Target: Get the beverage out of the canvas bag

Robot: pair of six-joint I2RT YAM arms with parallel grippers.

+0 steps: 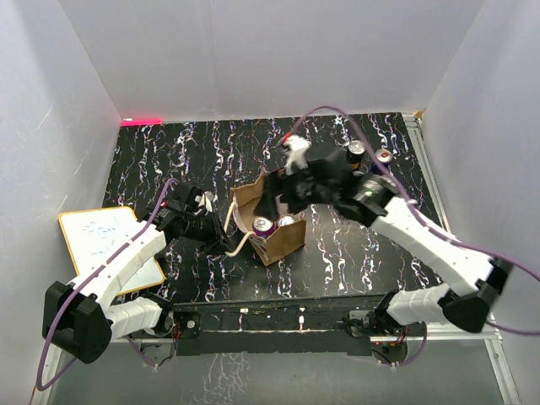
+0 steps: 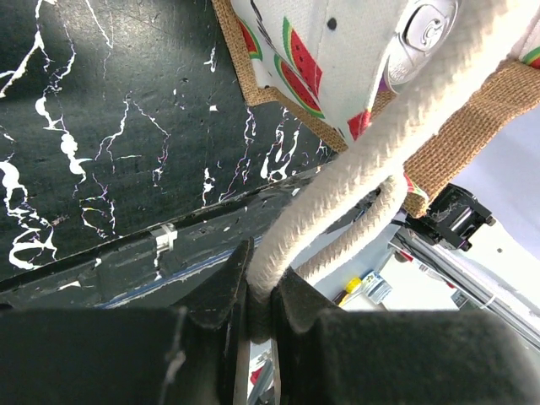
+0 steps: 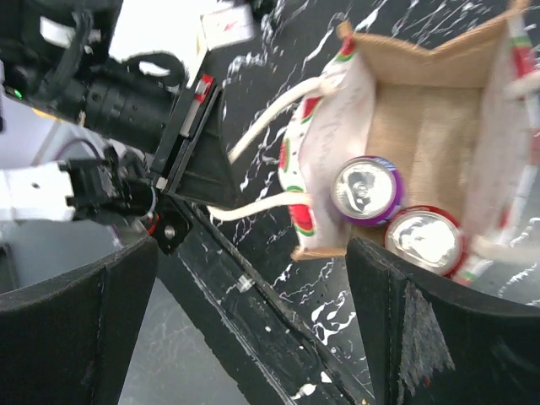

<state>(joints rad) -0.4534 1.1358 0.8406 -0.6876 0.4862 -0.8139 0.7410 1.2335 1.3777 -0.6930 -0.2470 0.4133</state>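
Observation:
The tan canvas bag [image 1: 283, 240] stands open near the middle of the black marbled table. Inside it a purple-rimmed beverage can [image 3: 366, 191] stands upright beside a red-rimmed can [image 3: 424, 241]. My left gripper [image 2: 261, 299] is shut on one cream rope handle [image 2: 371, 143] and holds it taut to the bag's left, low over the table [image 1: 221, 229]. My right gripper [image 3: 249, 261] hangs open above the bag's mouth [image 1: 277, 201], with nothing between its fingers. One finger [image 3: 422, 329] sits over the bag's near edge by the red can.
A white board [image 1: 110, 245] lies at the table's left edge under my left arm. Two more cans [image 1: 356, 150] [image 1: 384, 156] stand at the back right, behind my right wrist. White walls close in three sides.

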